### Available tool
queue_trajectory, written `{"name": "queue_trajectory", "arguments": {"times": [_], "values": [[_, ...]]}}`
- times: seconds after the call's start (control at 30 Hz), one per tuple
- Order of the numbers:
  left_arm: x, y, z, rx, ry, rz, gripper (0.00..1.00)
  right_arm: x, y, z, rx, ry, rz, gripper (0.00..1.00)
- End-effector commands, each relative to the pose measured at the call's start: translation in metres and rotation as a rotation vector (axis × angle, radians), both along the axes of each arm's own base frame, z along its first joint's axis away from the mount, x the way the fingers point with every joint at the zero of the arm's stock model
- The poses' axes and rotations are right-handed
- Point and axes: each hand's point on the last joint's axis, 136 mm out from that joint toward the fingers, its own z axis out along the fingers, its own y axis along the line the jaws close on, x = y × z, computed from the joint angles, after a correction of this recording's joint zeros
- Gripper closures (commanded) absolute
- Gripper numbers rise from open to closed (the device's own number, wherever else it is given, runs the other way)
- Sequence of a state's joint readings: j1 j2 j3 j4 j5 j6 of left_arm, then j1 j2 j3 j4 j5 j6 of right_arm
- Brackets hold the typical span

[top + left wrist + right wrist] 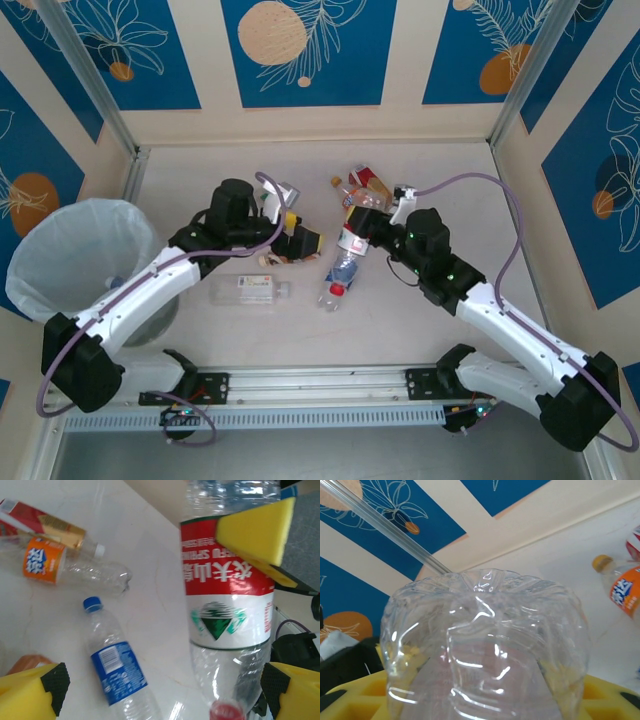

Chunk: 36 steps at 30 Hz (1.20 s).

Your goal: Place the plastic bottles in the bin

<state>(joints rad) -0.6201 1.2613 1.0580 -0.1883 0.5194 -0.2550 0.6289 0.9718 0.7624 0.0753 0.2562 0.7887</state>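
Note:
My right gripper is shut on a clear plastic bottle with a red and white label; its base fills the right wrist view and its red cap points down toward the table. One yellow right finger presses on the label. My left gripper stands open just left of it, holding nothing. A blue-labelled bottle lies on the table below the held bottle. The bin, lined with a white bag, stands at the far left.
A clear bottle with a white label lies near the front. An orange-labelled bottle and a red and gold one lie behind the grippers. Walls and metal posts close in the table.

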Motion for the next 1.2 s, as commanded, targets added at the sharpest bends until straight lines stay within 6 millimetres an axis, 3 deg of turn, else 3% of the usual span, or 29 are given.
{"name": "queue_trajectory", "arguments": {"times": [0.0, 0.5, 0.83, 1.0, 1.17], "values": [[0.001, -0.02, 0.014, -0.037, -0.077, -0.009, 0.01, 0.007, 0.008, 0.032, 0.084, -0.046, -0.029, 0.58], [-0.011, -0.073, -0.009, 0.054, -0.134, -0.041, 0.01, 0.026, 0.035, 0.039, 0.099, 0.002, -0.025, 0.58], [-0.007, -0.073, -0.019, 0.089, -0.144, -0.012, 0.11, 0.027, 0.029, 0.033, 0.087, 0.062, -0.071, 0.57], [-0.007, -0.074, -0.024, 0.094, -0.126, -0.015, 0.24, 0.028, 0.029, 0.034, 0.103, 0.069, -0.066, 0.52], [-0.001, -0.073, -0.027, 0.111, -0.12, 0.013, 0.3, 0.027, 0.026, 0.031, 0.112, 0.091, -0.072, 0.44]]}}
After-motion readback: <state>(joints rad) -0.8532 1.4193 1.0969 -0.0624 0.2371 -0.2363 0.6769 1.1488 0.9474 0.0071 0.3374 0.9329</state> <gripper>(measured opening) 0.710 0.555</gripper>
